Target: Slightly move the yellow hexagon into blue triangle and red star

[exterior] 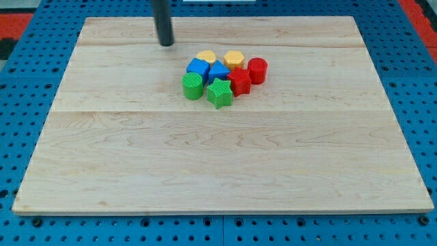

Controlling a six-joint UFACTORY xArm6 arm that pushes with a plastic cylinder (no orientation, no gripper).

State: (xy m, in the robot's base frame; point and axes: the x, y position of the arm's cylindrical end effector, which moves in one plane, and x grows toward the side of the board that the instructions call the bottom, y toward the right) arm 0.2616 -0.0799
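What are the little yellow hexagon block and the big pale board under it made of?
The yellow hexagon block looks like moulded or printed plastic: flat uniform colour, matte, crisp edges. The pale board looks like unvarnished wood: visible grain and seams between glued planks, dull sheen. Neither can be confirmed from looks alone.

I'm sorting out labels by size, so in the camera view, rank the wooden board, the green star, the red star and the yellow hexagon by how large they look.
1. wooden board, by far the largest.
2. green star and red star: these look alike, so I won't separate them.
3. yellow hexagon, slightly smaller-looking, though it sits farther up the view and is partly hidden, so that is unsure.
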